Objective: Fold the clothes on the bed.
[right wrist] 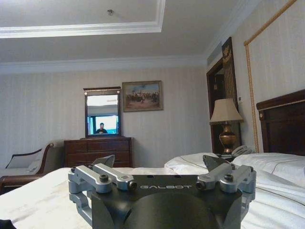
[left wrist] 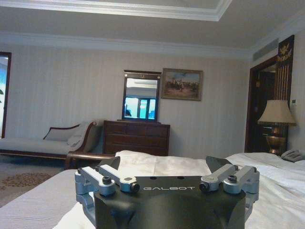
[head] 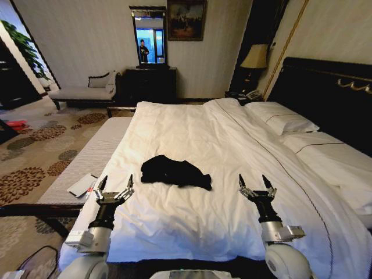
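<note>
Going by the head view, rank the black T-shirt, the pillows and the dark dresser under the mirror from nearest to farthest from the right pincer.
From the right pincer, open over the duvet:
1. Black T-shirt, crumpled mid-bed, toward the robot's left.
2. Pillows, at the headboard end, ahead and right.
3. Dark dresser, against the far wall beyond the bed.

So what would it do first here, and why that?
Probably reach both arms forward to the black T-shirt. It lies crumpled in a heap on the bed, so it likely needs spreading flat before any fold. The left hand and right hand both hover open, short of the shirt on either side, holding nothing.
</note>
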Controlling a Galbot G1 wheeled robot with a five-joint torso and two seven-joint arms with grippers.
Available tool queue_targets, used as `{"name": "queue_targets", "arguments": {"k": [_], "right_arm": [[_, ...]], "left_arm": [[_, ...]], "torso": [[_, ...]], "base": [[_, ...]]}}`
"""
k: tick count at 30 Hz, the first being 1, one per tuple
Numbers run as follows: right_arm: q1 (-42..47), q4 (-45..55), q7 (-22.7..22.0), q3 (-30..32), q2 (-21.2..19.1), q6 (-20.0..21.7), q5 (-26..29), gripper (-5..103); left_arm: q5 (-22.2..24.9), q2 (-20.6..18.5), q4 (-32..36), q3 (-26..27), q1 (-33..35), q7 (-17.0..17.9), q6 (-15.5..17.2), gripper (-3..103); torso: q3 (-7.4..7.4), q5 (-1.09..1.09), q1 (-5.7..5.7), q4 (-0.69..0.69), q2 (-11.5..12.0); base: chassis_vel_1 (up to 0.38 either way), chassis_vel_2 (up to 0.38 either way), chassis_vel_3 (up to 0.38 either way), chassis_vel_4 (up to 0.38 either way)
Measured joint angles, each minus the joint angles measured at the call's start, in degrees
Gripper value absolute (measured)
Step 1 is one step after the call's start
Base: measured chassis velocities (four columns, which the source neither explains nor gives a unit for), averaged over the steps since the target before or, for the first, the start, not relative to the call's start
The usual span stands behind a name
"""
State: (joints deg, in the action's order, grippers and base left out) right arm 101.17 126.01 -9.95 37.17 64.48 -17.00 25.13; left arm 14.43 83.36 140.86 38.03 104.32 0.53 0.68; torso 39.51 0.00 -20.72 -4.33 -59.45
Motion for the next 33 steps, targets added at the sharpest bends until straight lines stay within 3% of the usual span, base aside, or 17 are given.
{"name": "queue_targets", "arguments": {"k": [33], "right_arm": [[2.8,1.9,1.7,1.1,2.6,-2.0,-2.5,100]], "left_arm": [[-0.8,-0.7,1.4,0.4,1.7,0.0,-1.4,100]], "torso": [[0.00,-0.01,0.00,0.00,0.0]], "base": [[-0.051,-0.027,0.053,0.032]]}}
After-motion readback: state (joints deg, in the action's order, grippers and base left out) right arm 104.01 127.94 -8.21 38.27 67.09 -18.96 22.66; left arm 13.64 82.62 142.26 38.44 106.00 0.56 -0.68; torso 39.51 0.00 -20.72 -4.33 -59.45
